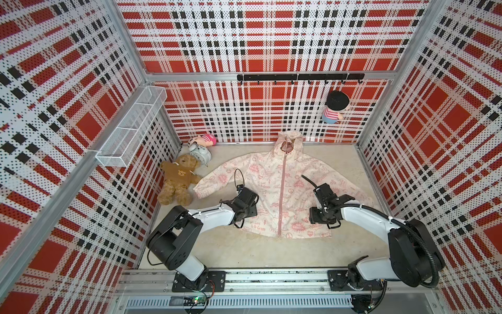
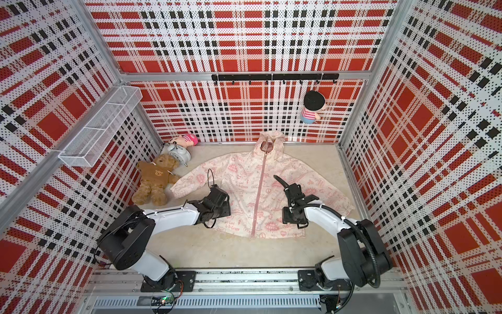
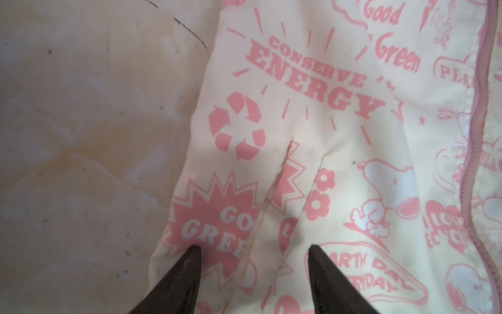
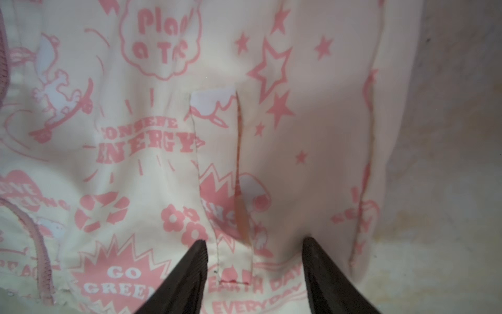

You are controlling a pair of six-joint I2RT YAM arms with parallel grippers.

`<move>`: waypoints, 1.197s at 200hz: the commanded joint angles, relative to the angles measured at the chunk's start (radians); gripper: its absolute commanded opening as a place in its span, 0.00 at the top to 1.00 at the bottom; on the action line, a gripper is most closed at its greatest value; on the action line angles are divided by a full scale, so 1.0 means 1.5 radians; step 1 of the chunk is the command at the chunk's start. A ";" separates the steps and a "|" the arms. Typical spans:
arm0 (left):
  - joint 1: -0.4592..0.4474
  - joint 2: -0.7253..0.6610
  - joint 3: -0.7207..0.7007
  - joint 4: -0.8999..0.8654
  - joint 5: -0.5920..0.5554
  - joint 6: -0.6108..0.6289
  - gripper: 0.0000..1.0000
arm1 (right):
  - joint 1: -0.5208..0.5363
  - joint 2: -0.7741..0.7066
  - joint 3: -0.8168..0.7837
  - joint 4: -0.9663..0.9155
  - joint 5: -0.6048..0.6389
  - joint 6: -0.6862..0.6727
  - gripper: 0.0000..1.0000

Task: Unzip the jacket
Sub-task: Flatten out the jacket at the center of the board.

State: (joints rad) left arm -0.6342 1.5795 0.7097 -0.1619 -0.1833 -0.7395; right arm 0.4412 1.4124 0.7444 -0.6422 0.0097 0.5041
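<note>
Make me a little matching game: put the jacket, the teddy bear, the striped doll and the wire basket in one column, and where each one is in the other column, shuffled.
Things:
1. jacket
2. teddy bear
3. striped doll
4. wire basket

Places:
A. hanging on the back wall under the hook rail
B. lying on the table beside a sleeve cuff
C. spread flat mid-table, zipper closed
D. fixed to a side wall, off the table

Pairs: 1-C, 2-B, 3-A, 4-D
</note>
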 commanded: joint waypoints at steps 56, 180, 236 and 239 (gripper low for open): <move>-0.023 0.016 -0.112 -0.006 0.116 -0.031 0.88 | 0.048 -0.050 -0.118 0.018 -0.004 0.134 0.80; -0.127 -0.403 -0.112 -0.195 -0.022 -0.127 0.47 | 0.063 -0.554 -0.078 -0.063 0.124 0.257 0.63; 0.024 -0.346 0.015 -0.216 -0.056 0.028 0.02 | 0.030 -0.375 0.032 0.020 0.226 0.104 0.00; 0.034 -0.343 0.021 -0.215 -0.054 0.034 0.02 | 0.022 -0.373 0.034 0.026 0.231 0.100 0.00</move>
State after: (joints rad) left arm -0.6739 1.0256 0.6811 -0.4503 -0.2317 -0.8188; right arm 0.5163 0.8055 0.7532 -0.6765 0.2367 0.7410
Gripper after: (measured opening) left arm 0.978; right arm 0.992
